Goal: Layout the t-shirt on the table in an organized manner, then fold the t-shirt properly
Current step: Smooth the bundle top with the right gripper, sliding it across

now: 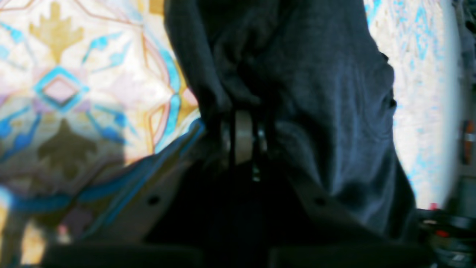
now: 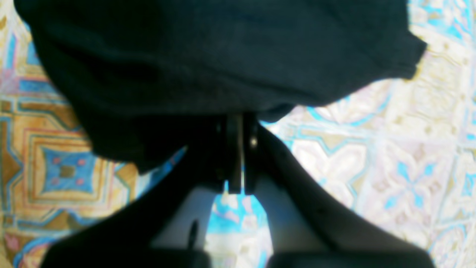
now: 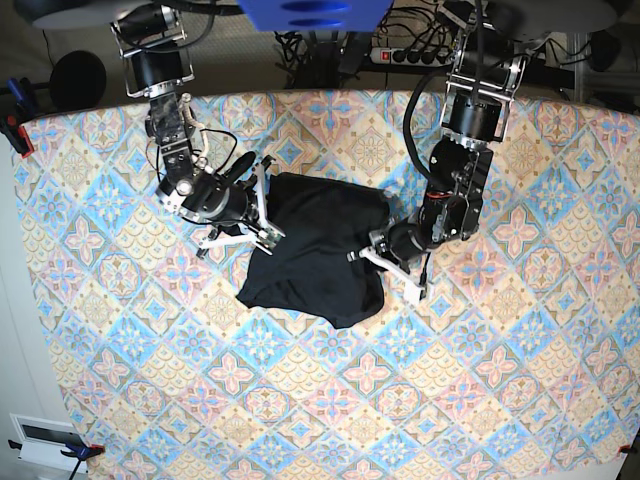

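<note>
Black t-shirt [image 3: 315, 250] — bunched in a rough folded heap, upper middle of table [image 3: 480, 380] | left gripper [image 3: 372, 248] — jaws closed, pinching t-shirt's edge on base view's right | right gripper [image 3: 262, 228] — jaws closed, pinching t-shirt's edge on the opposite side | table cloth — pastel floral diamond tiles

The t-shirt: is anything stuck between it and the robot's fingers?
No, nothing visible. The left gripper and right gripper are both shut right on the black t-shirt, which lies on the table with only patterned cloth around it.
</note>
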